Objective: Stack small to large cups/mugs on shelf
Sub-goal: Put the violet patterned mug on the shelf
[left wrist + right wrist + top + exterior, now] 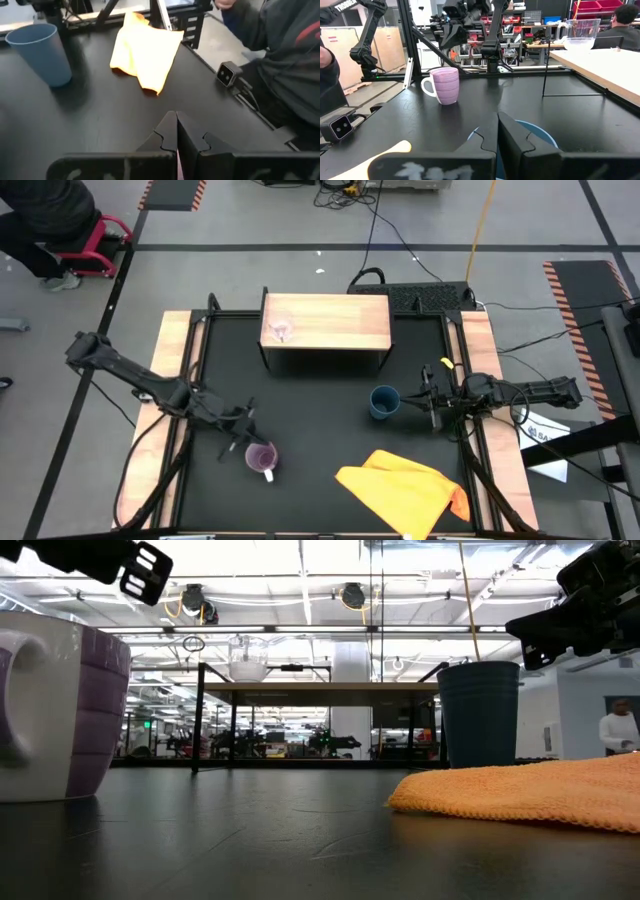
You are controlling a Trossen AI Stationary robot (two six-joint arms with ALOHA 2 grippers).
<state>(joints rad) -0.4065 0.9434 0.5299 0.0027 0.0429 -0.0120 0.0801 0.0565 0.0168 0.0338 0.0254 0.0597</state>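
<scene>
- High view: three vessels. One small glass (280,331) sits on the shelf (340,322); one purple mug (262,458) and one blue cup (383,402) stand on the worktop (320,430), beside one orange cloth (405,490). The left hand (243,428) is near the mug, the right hand (425,394) just beside the cup, both pinched together, empty.
- Low view: the glass looks fragile and slippery.
- Left wrist view: the cup looks light; grip its rim.
- Right wrist view: the mug looks heavier and rigid; grip its wall or handle.

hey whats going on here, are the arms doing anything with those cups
Nothing is held right now. The small clear glass already stands on the shelf. The left hand is shut, just by the purple mug on the black table. The right hand is shut too, beside the blue cup. An orange cloth lies near the front edge.
</scene>
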